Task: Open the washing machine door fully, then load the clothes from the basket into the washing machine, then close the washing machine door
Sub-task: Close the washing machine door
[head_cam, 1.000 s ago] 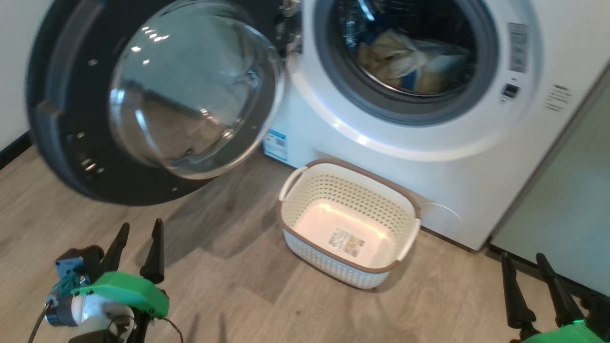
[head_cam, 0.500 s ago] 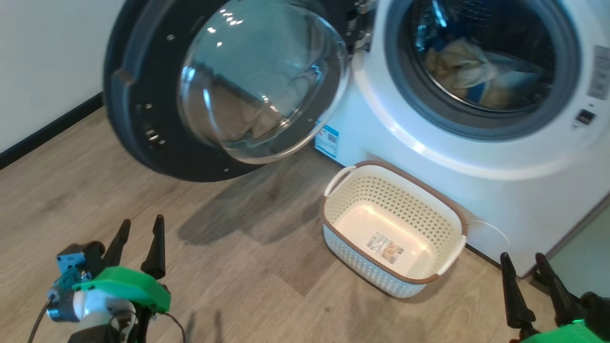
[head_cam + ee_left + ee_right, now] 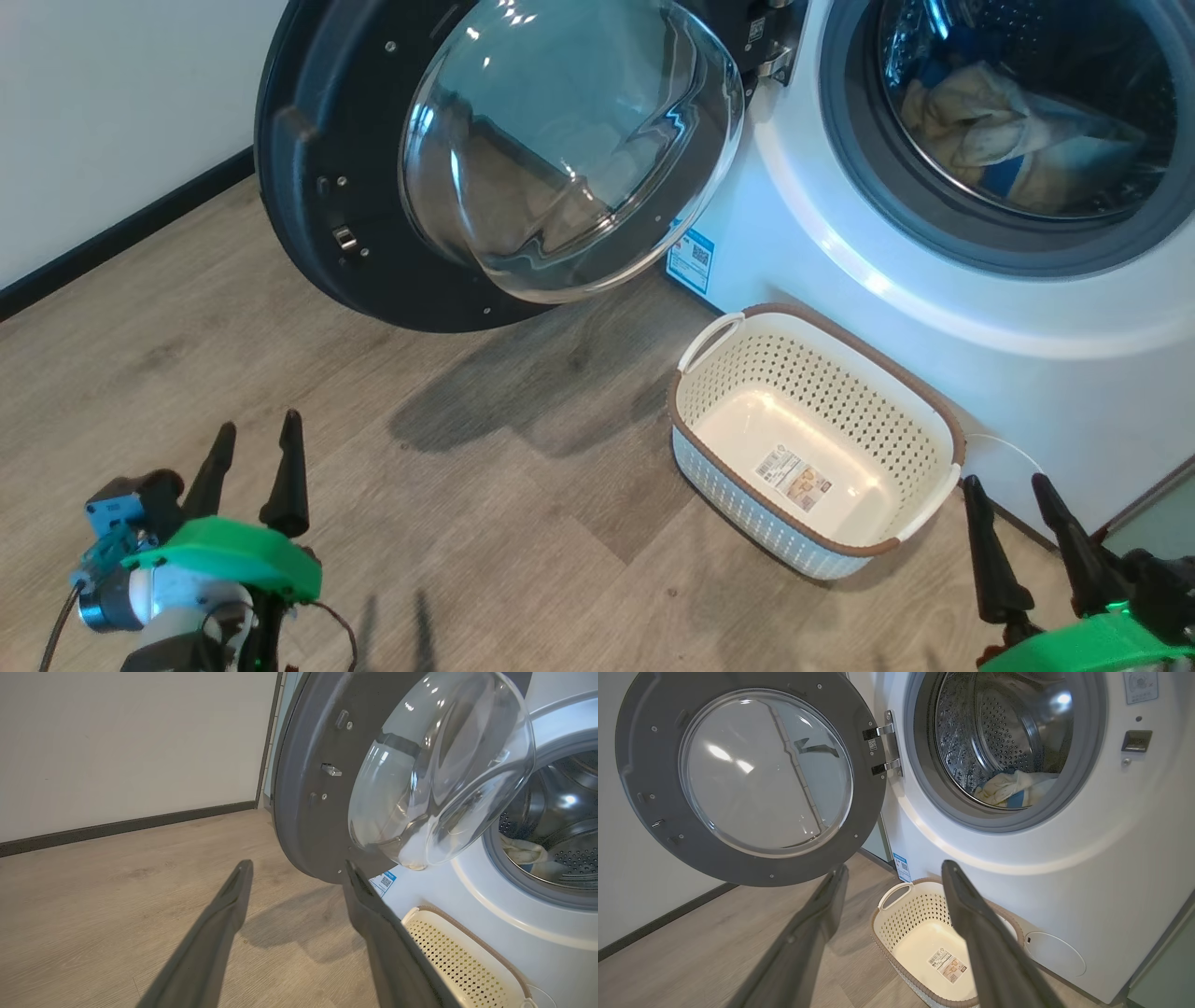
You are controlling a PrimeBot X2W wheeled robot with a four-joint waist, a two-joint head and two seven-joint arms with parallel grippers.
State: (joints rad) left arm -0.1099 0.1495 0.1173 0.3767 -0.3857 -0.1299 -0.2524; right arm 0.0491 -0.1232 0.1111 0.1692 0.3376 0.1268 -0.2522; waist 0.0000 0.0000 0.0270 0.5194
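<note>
The washing machine door stands swung wide open to the left of the white washing machine. Pale yellow clothes with blue patches lie inside the steel drum. The cream basket sits on the floor before the machine, holding nothing but a label on its floor. My left gripper is open at the lower left, well short of the door. Low at the right, my right gripper is open, beside the basket.
Wood-look floor spreads in front of the machine. A white wall with a dark skirting board runs along the left. A pale green cabinet panel stands right of the machine.
The head camera has turned left, so door, machine and basket sit further right in the picture. Both grippers stay open and have moved a short way at about the same height.
</note>
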